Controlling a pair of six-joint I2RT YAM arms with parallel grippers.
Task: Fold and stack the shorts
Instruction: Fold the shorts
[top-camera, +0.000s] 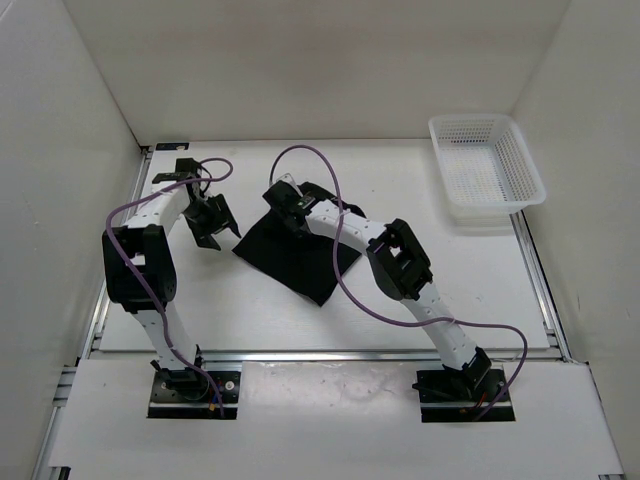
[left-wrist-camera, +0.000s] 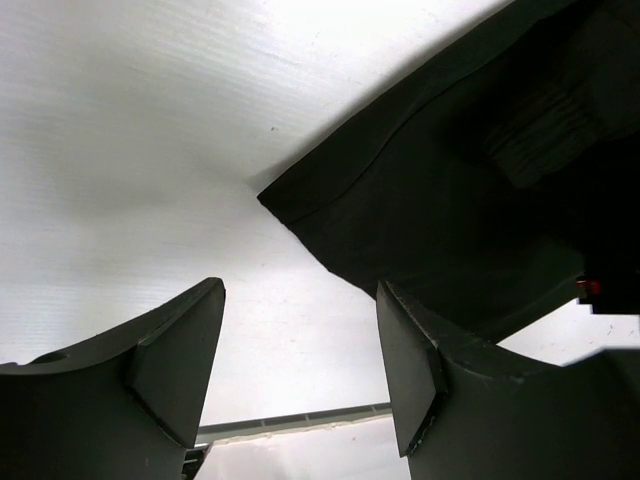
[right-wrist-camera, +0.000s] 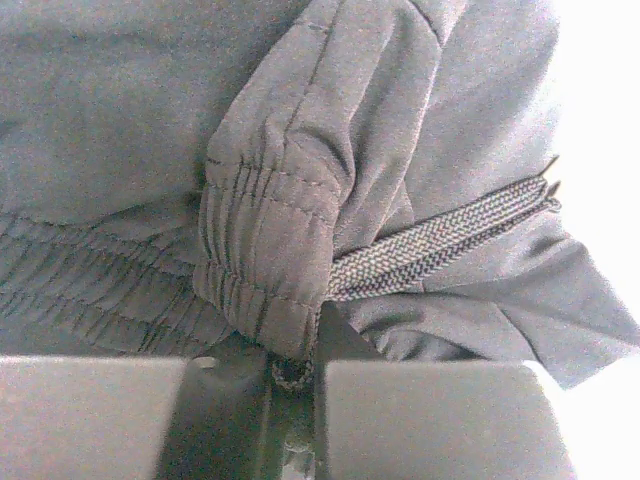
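The black shorts (top-camera: 295, 258) lie bunched into a rough square in the middle of the table. My right gripper (top-camera: 287, 203) sits on their far edge. In the right wrist view it (right-wrist-camera: 295, 365) is shut on a gathered fold of the shorts' waistband (right-wrist-camera: 280, 230), with the woven drawstring (right-wrist-camera: 440, 240) running off to the right. My left gripper (top-camera: 215, 222) hovers just left of the shorts, apart from them. In the left wrist view it (left-wrist-camera: 300, 350) is open with only bare table between its fingers (left-wrist-camera: 180, 360), and a corner of the shorts (left-wrist-camera: 450, 180) lies ahead to the right.
A white mesh basket (top-camera: 485, 172) stands at the table's back right. White walls enclose the table on three sides. A metal rail (top-camera: 320, 352) runs along the near edge, in front of both arm bases.
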